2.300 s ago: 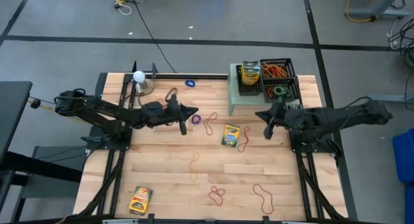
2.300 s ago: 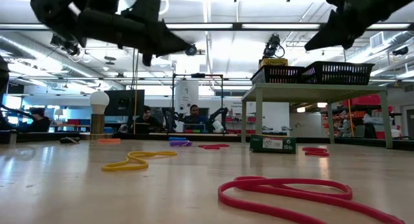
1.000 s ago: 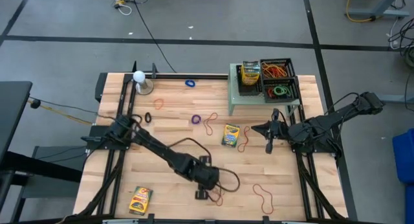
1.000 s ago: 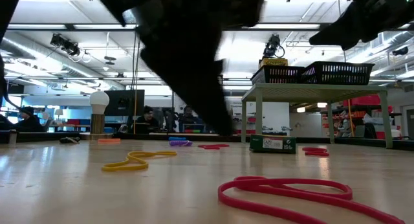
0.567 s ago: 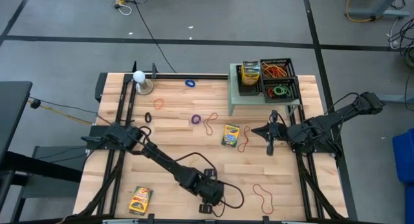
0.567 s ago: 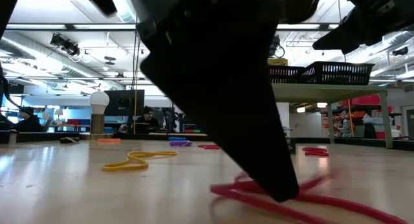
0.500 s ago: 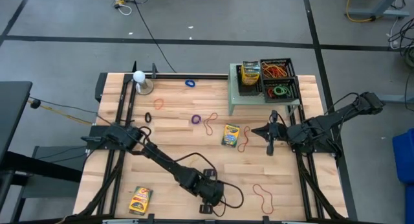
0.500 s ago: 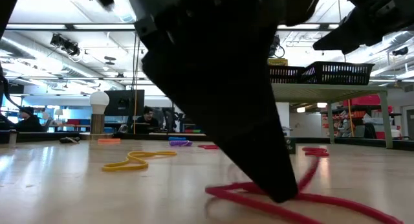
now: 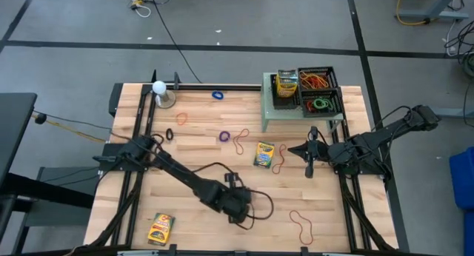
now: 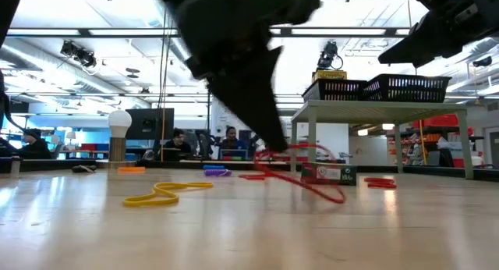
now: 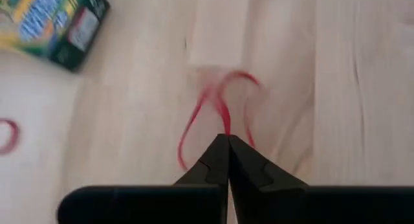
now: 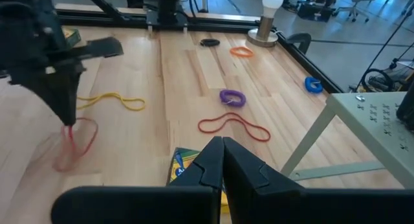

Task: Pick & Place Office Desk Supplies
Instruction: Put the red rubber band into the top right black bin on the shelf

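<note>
pale smooth wood table [image 9: 192,160], thin rubbery red band [image 11: 220,111]

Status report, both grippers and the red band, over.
Left gripper shut on red band, lifted off table. Right gripper shut, empty, waiting by shelf. Nothing in the way.

The left gripper [image 9: 243,215] hangs over the table's [image 9: 192,163] near middle, a rubber band [image 10: 300,170] dangling from it. A crayon box [image 9: 160,227] lies at the near left, another crayon box [image 9: 264,154] at the centre. Baskets [image 9: 307,88] sit on a stand [image 9: 267,112] at the far right. The right gripper [image 9: 309,167] hovers right of centre.
</note>
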